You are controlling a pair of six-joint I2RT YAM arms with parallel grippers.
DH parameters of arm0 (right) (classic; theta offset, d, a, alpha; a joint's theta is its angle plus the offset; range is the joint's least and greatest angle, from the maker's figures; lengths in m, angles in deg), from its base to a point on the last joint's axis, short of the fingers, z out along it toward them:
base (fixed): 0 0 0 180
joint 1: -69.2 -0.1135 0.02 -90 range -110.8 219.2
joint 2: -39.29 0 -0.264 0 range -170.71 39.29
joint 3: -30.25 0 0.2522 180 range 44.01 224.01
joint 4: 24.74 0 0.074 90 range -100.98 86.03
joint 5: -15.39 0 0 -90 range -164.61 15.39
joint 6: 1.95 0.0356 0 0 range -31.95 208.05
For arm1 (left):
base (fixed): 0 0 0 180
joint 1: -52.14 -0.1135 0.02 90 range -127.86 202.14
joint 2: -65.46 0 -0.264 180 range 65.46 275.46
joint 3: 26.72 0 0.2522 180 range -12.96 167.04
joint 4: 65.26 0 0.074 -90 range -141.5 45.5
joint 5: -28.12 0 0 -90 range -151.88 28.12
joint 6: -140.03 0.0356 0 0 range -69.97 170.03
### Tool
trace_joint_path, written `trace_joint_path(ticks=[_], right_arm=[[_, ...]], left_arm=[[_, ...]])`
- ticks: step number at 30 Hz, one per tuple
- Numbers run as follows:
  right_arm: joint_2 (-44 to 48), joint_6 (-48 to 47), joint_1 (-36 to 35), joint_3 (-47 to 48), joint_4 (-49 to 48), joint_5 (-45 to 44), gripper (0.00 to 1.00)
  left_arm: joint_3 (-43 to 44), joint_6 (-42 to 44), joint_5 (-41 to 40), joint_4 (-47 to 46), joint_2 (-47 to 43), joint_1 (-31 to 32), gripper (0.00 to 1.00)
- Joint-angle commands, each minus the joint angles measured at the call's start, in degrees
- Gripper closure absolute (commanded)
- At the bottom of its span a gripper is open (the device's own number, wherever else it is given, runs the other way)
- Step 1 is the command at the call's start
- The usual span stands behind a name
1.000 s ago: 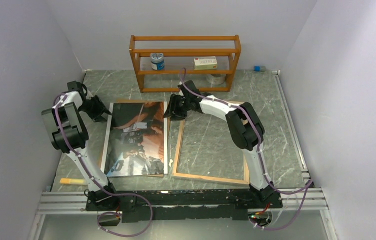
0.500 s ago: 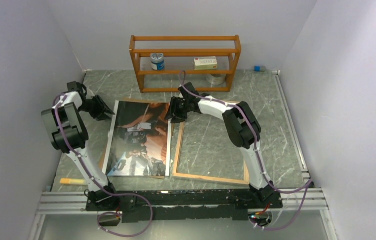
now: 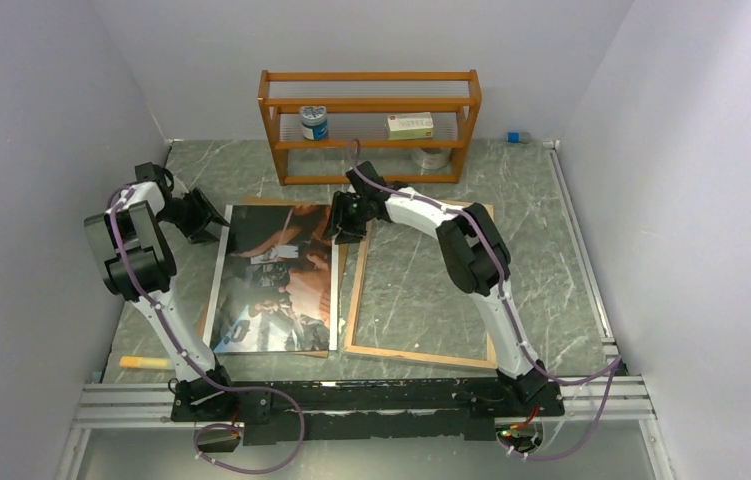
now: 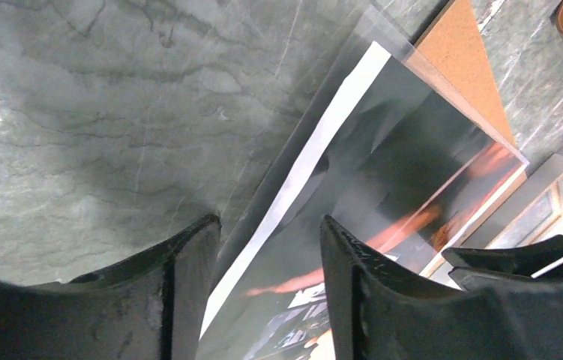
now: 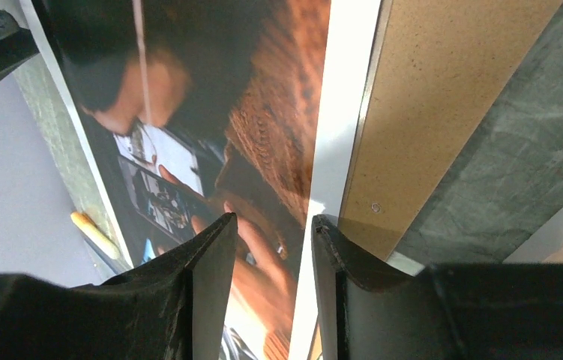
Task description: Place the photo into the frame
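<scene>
The photo [image 3: 276, 275] lies flat on the brown backing board [image 3: 281, 203], left of the frame [image 3: 356, 300], which lies wood-coloured rim up on the table. My left gripper [image 3: 213, 216] is open at the photo's far left corner. In the left wrist view its jaws [image 4: 267, 240] straddle the photo's white left edge [image 4: 315, 150]. My right gripper [image 3: 341, 222] is open at the photo's far right corner. In the right wrist view its jaws [image 5: 267, 247] straddle the photo's white right border [image 5: 338, 112], beside the backing board [image 5: 428, 97].
An orange shelf rack [image 3: 369, 125] stands at the back with a jar [image 3: 314, 122], a small box [image 3: 409, 125] and a tape roll [image 3: 434, 157]. A yellow pen [image 3: 141, 362] lies near the left arm's base. Walls close both sides.
The photo's far end slid right and tilted, then came back a little to the left. My right gripper moved down a little. My left gripper barely moved.
</scene>
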State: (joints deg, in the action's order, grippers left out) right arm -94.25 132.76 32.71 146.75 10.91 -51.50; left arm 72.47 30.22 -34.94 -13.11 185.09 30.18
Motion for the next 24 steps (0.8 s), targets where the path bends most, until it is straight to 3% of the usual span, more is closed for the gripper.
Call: trace_joint_path(ticks=[1, 3, 10, 17, 24], right_arm=[[-2.43, -1.98, -0.50, 1.38, 5.13, -5.35, 0.55], [-2.43, -2.25, -0.51, 1.24, 5.55, -5.69, 0.55], [-3.97, -1.94, -0.42, 2.33, 6.28, -5.33, 0.55], [-4.95, -1.48, -0.31, 2.86, 5.79, -3.53, 0.55], [-5.31, -1.13, -0.16, 2.99, 5.59, -2.72, 0.55]], left_arm=[[0.33, 1.33, -7.86, -1.01, -1.03, -0.19, 0.38], [-1.06, 1.37, -7.05, -2.57, -1.74, -0.27, 0.37], [-1.28, -0.85, 13.21, -4.11, 1.93, -0.54, 0.47], [0.18, -1.35, 22.88, -4.49, 3.12, -0.84, 0.54], [-0.71, -7.21, 33.40, -9.76, 0.77, -2.50, 0.66]])
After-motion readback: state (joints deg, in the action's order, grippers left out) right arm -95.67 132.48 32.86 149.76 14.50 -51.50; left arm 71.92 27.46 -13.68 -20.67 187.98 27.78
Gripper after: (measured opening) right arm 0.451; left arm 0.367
